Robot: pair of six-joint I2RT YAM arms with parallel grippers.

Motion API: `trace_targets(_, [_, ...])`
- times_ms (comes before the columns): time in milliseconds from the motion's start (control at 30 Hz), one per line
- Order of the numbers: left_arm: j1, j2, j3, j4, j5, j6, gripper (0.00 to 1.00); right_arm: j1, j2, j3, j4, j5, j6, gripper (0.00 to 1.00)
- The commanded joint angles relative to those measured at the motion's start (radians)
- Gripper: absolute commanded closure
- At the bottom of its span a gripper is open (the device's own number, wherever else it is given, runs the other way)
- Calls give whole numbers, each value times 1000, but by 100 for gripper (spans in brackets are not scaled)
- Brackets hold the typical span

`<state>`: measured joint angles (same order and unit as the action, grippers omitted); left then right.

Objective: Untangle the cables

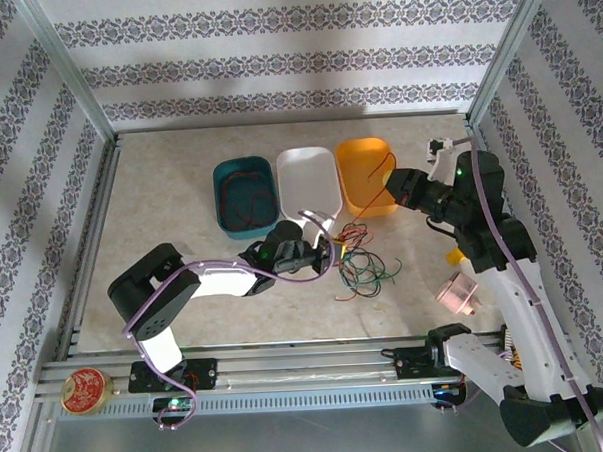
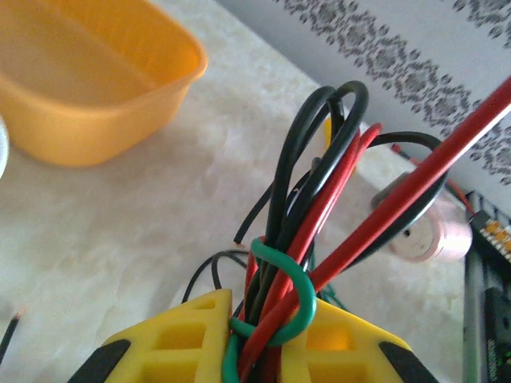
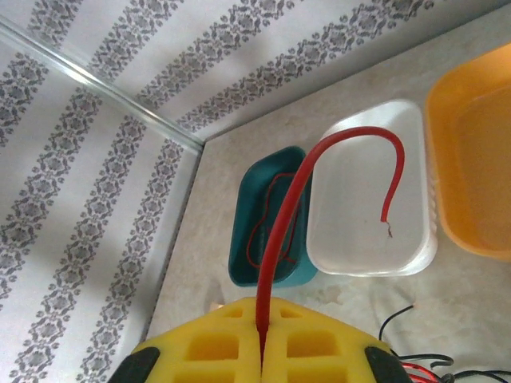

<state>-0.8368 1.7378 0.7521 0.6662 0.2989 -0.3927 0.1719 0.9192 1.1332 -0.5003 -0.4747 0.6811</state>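
Beige marbled table (image 1: 179,181), patterned walls (image 1: 274,47) round it. The cables (image 1: 365,268), red/green/black, lie in a loose knot on the table right at the tips of the left gripper (image 2: 257,331). Its yellow fingers are clamped on a bunch of them, w/ a green loop wrapped round the bunch just above the tips. One red cable (image 3: 287,207) is pinched in the shut right gripper (image 3: 262,323), free end arcing fwd over the orange tray beyond its fingers. Teal tray (image 1: 221,194), further left of those fingers, has a coiled red cable (image 1: 245,198) in it. Orange tray (image 1: 364,158) is just under them. Step, I reckon: drawing the red one out of the knot while the left anchors the rest. Next move prob needs a slow pull away from the left gripper, watching the green loop doesn't cinch tight, then a drop into a tray
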Motion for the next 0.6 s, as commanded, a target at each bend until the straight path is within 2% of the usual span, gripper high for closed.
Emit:
trace_targets(0, [15,48,-129,-365,-101,-7,78,-26,-51,110,315,-22,-2,100])
trace_targets(167, [15,41,-166,-392,-120,-10,43,-26,-28,166,309,-28,-30,100])
trace_targets(200, [14,42,-173,-392,-124,-11,40,-27,-21,183,310,-30,-34,100])
trace_targets(267, [15,41,-189,-386,-138,-15,37,-28,-3,221,311,-34,-40,100])
trace_targets(467, [15,46,-202,-353,-146,-24,36,-28,43,297,364,-98,-6,100])
trace_targets(567, [15,11,-234,-277,-120,-32,34,-28,52,300,388,-133,25,100])
